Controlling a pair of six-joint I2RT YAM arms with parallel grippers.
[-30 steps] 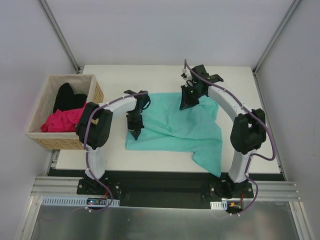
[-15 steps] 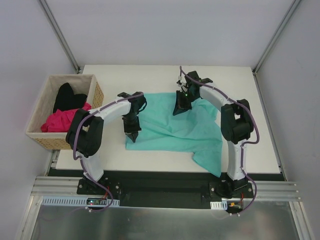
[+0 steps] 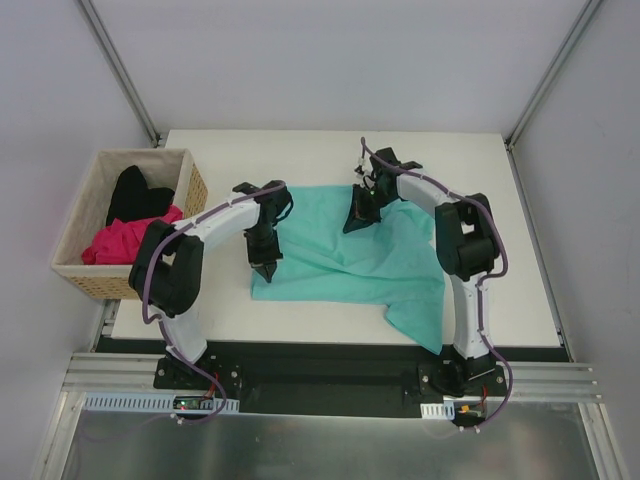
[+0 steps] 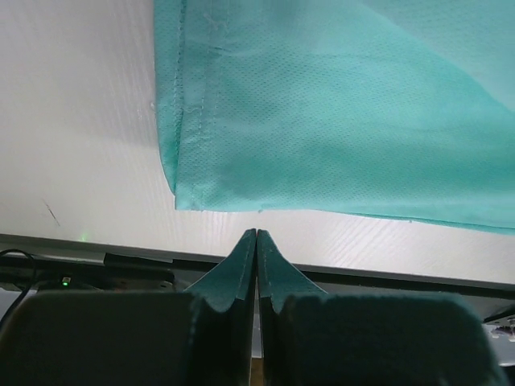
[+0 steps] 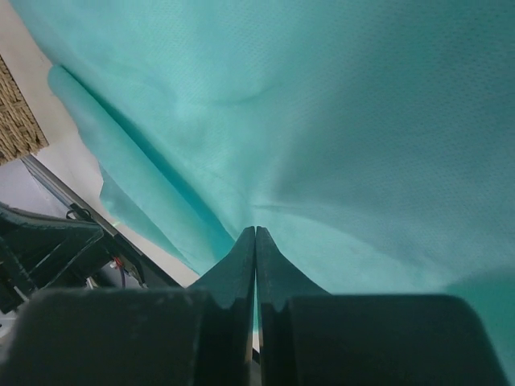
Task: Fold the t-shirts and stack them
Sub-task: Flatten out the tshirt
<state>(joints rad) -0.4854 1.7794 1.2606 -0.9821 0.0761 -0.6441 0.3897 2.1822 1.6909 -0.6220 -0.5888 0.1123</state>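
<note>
The teal t-shirt lies spread across the middle of the bench, one flap hanging over the near edge. The left jaws are pressed together by its near-left corner, and the right jaws are shut and empty above its middle.

No legible text, labels, brand marks, numbers or signs in any view, none on the teal t-shirt, none on the wicker basket

Three t-shirts: a teal shirt, a pink shirt, a black shirt. One wicker basket. Two arms: left arm, right arm.
</note>
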